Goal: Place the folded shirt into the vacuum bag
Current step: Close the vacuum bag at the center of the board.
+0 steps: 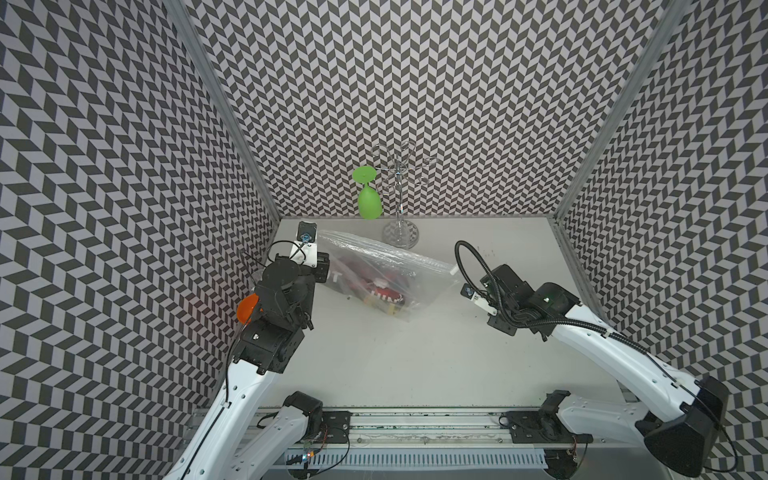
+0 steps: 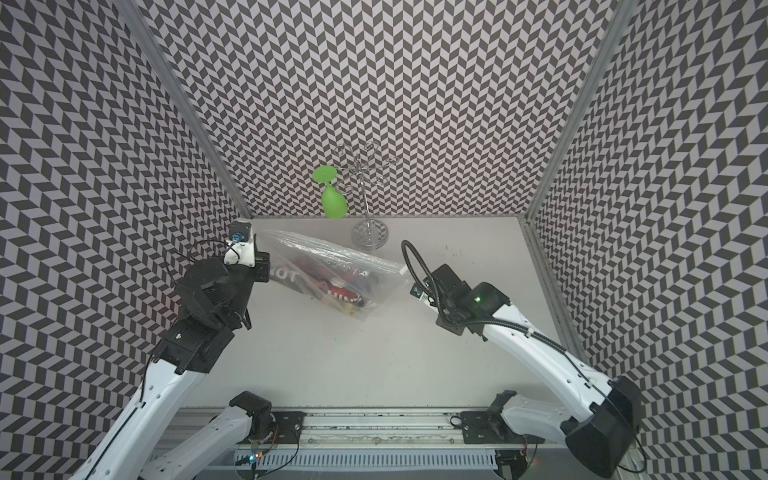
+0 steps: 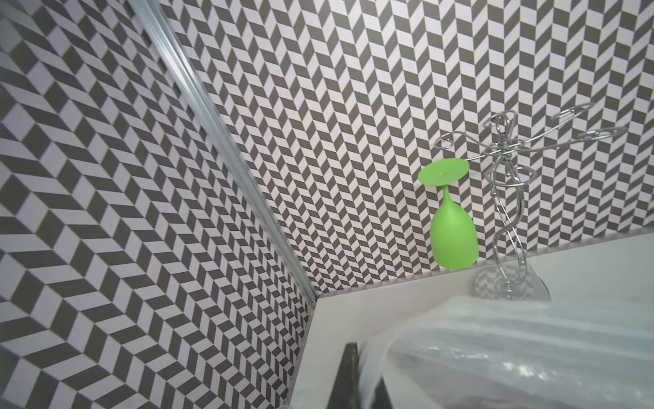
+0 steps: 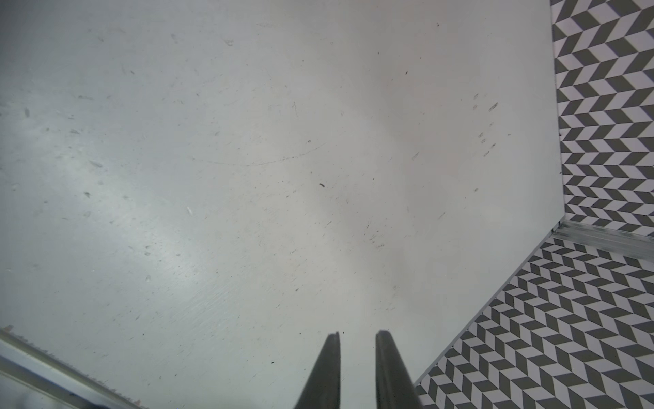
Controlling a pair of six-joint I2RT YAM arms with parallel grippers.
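Closed left gripper (image 3: 366,370) pinches the crinkly clear plastic vacuum bag (image 1: 419,270) holding a red-black folded shirt (image 1: 368,282); right gripper (image 4: 357,336) stands slightly parted, empty.

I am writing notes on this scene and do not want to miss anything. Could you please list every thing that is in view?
vacuum bag: one, clear, held up by the left gripper over the table's far left part
shirt: one, red and black with white letters, inside the vacuum bag
stemmed glass: one, green, hanging upside down on the rack
glass rack: one, chrome wire, by the back wall behind the bag
orange object: one, half hidden behind the left arm, kind unclear
table: one, whitish grey
walls: three, black-and-white chevron, around the table
left end effector: one, black, shut on the bag's edge
right end effector: one, black, open and empty, over bare table
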